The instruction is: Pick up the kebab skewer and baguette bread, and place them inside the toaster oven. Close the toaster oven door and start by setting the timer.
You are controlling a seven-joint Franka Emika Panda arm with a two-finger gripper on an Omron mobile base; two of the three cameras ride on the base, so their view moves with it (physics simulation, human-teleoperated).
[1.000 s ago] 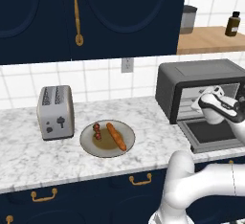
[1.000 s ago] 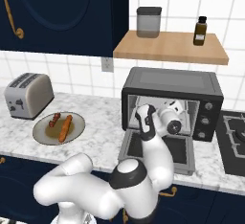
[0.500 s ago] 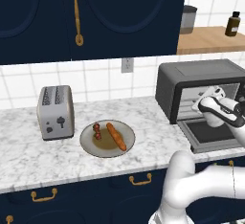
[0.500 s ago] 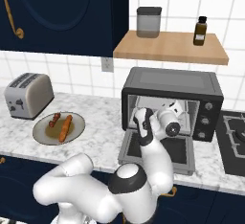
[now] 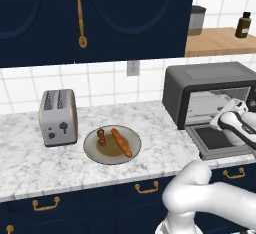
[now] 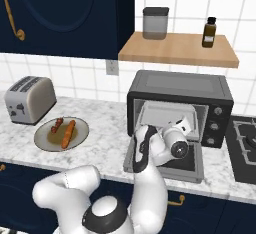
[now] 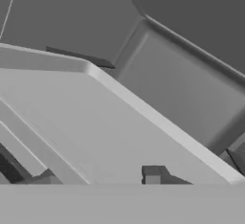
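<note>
**Hand at the oven mouth, food still on the plate**

Reached toward the open toaster oven, hand level with the light tray drawn partway out of the cavity. Gripper close against that tray's front edge, apparently there to slide it out or back; whether the fingers pinch the edge, or stand free of it, cannot be told, since the hand's body hides the tips in both base views. In the hand view, a pale slab running from 9 o'clock down to 4 o'clock, most likely that same tray, with grey oven walls above it.

Toaster oven door dropped flat onto the counter, glass up, likely left down so both foods can go in. Not yet closed, timer knobs on the right face untouched by the look of it.

Kebab skewer and baguette bread side by side on the round plate, skewer at 9 o'clock of the loaf, both well apart from the oven, at about 9 o'clock of it. Neither lifted.

Silver two-slot toaster just beside the plate at its 10 o'clock, no obstacle to a lift. Open stretch of marble between plate and oven. Shelf above the oven carrying a grey canister and a dark bottle, clear of the route. Lowered door the main hazard: low carry over it risks a knock. Stove burner at 3 o'clock of the oven.
</note>
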